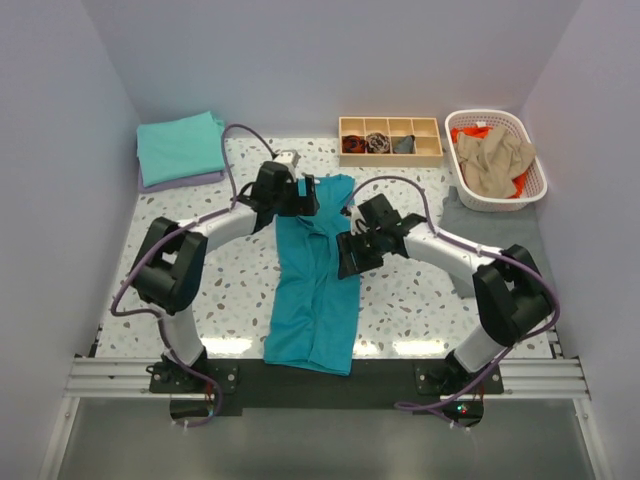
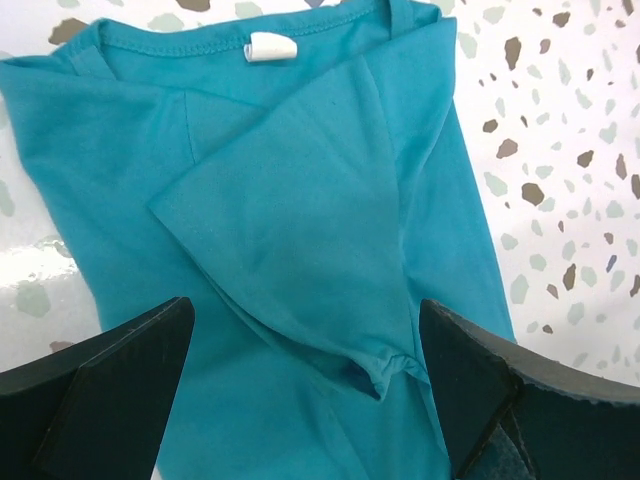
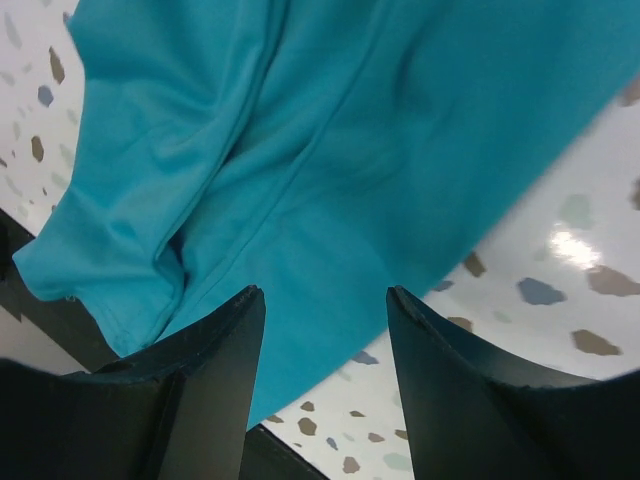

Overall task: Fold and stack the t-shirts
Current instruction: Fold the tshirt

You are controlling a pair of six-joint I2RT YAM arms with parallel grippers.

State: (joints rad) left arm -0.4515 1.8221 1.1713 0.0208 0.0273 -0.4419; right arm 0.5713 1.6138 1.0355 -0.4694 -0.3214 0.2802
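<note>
While both arms hang over it, the deep teal short-sleeved fabric t-shirt [image 1: 315, 300] lies flat on the speckled terrazzo table top [image 1: 420, 300]. It is narrowed to a long strip, hem at the near end, collar at the far end.

Right gripper [image 1: 352, 255]: over the shirt's right edge, about mid-length. Black fingers parted, nothing between them, cloth showing through the gap.

Left gripper [image 1: 305, 195]: over the collar end, jaws spread wide and empty. Under it a sleeve lies turned in as a triangle on the chest, with the small white neck label [image 2: 271, 46] just beyond.

Judgement: side folds look done, so the cross fold is probably next. To do it well:
- pinch all layers at two matching corners, one gripper per side
- lift evenly
- lay edge on edge so the tucked sleeve does not spill out

Beyond the shirt, far left: folded aqua-green t-shirt [image 1: 180, 145] resting on a lavender t-shirt [image 1: 185, 183], likely the stack. Far right: white plastic lattice basket [image 1: 500, 200] holding a tan t-shirt [image 1: 495, 160] and an orange t-shirt [image 1: 470, 132].
</note>
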